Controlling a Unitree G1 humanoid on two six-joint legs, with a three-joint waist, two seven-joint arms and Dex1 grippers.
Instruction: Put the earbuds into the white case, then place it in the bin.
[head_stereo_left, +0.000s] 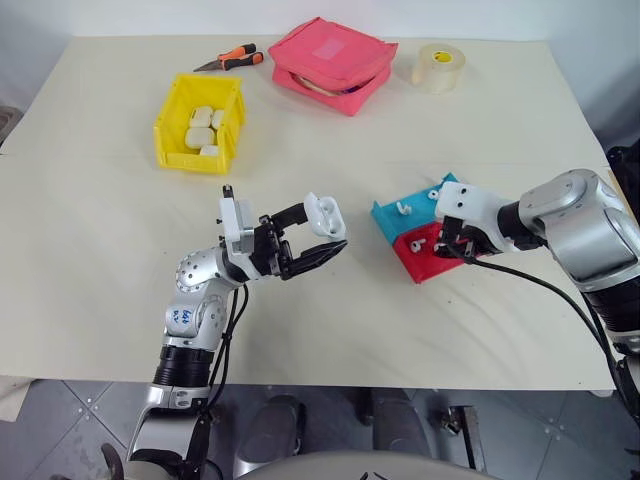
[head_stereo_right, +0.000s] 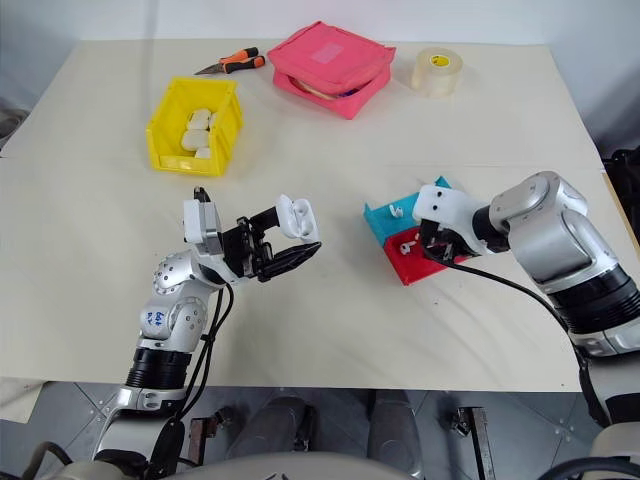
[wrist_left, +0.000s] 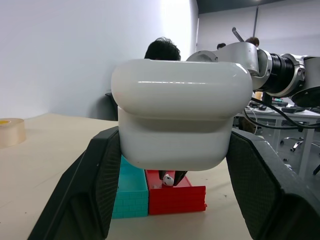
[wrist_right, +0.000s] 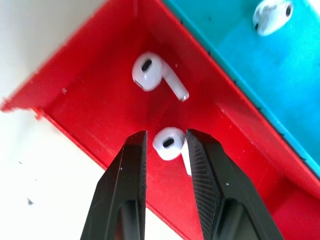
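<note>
The left gripper (head_stereo_left: 322, 238) is clenched on the white case (head_stereo_left: 326, 215), holding it raised above the counter (head_stereo_left: 100, 250) near the middle, with the lid flipped open. In the left wrist view the case (wrist_left: 181, 112) sits squarely between the two black fingers (wrist_left: 95, 185).

The right gripper (wrist_right: 165, 142) reaches down into the red tray (wrist_right: 90, 105) and has its fingertips pinched on one earbud (wrist_right: 167, 143). A second earbud (wrist_right: 150, 72) lies loose in the same tray just beyond it, apart from the fingers. The blue tray (wrist_right: 240, 55) touches the red tray along one side and holds another earbud (wrist_right: 272, 16). From the head views the two trays (head_stereo_left: 400, 220) sit to the right of the held case, with the right arm's wrist covering part of the red one.

The yellow bin (head_stereo_left: 200, 122) stands at the far left of the counter, well apart from both grippers, and several white cases lie inside it. Beyond it, near the far edge, lie orange-handled pliers (head_stereo_left: 232, 60). Just beside them to the right is a pink zip pouch (head_stereo_left: 332, 64), and further right a roll of clear tape (head_stereo_left: 439, 67). Nothing lies between the held case and the bin.

The counter is covered in a pale cream sheet with a faint seam running across it. Below its near edge is a grey tiled floor. In the left wrist view a white wall rises behind the counter, and people's heads (wrist_left: 162, 49) and desks show in the background.
</note>
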